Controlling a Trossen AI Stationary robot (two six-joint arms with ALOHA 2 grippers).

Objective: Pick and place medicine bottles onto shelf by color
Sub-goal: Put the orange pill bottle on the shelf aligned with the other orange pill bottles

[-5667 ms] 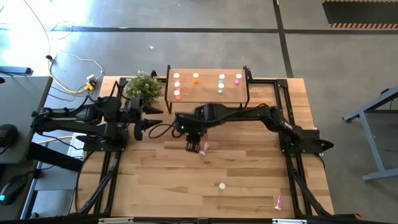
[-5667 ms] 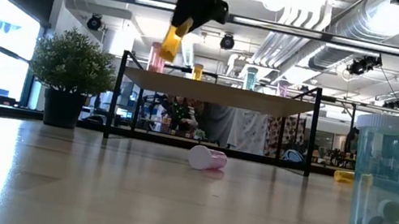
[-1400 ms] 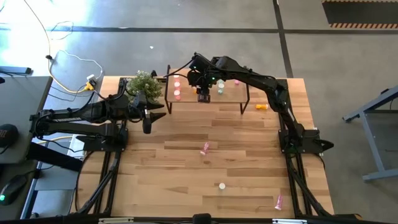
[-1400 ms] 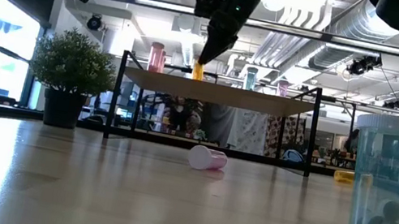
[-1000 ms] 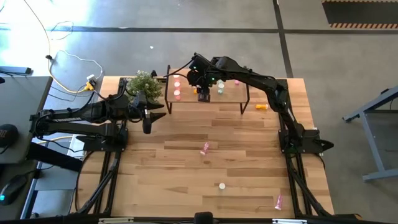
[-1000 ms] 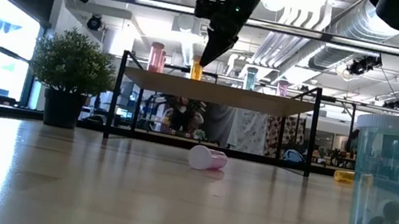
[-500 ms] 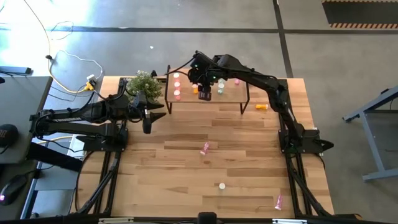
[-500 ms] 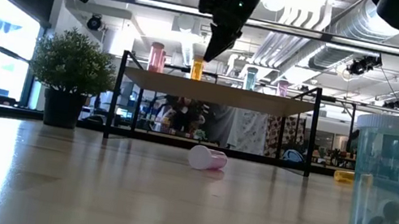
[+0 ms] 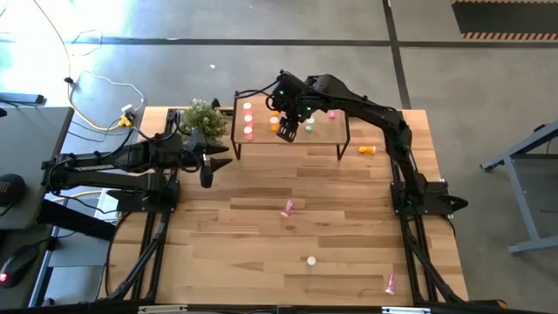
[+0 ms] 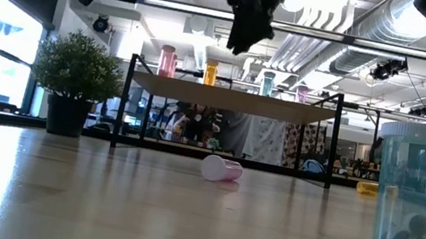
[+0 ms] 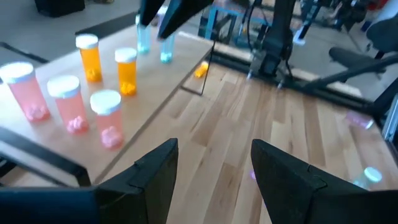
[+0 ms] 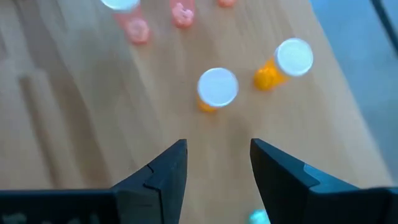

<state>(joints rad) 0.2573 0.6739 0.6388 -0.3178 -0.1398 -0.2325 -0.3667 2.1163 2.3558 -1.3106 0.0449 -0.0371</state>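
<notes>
The low wooden shelf [image 9: 324, 133] stands at the table's far edge. On it stand three pink bottles [image 9: 248, 119], two orange bottles [image 9: 275, 110], two pale green bottles [image 9: 309, 117] and one more pink bottle [image 9: 333, 112]. My right gripper [image 9: 286, 133] hovers open and empty above the shelf; in its wrist view the two orange bottles [image 12: 217, 88] stand below its fingertips [image 12: 214, 168]. My left gripper [image 9: 214, 166] waits open and empty in the air at the far left, beside a potted plant. A pink bottle [image 9: 287, 208] lies on its side mid-table.
A potted plant [image 9: 200, 119] stands left of the shelf. An orange bottle [image 9: 367, 149] lies right of the shelf. A pale green bottle [image 9: 311, 260] stands toward the near edge, and a pink bottle [image 9: 391, 282] lies at the near right.
My right gripper has let go of the orange bottle on the shelf, risen above it and drifted a little toward the table's right. The orange bottle stays upright on the shelf.
</notes>
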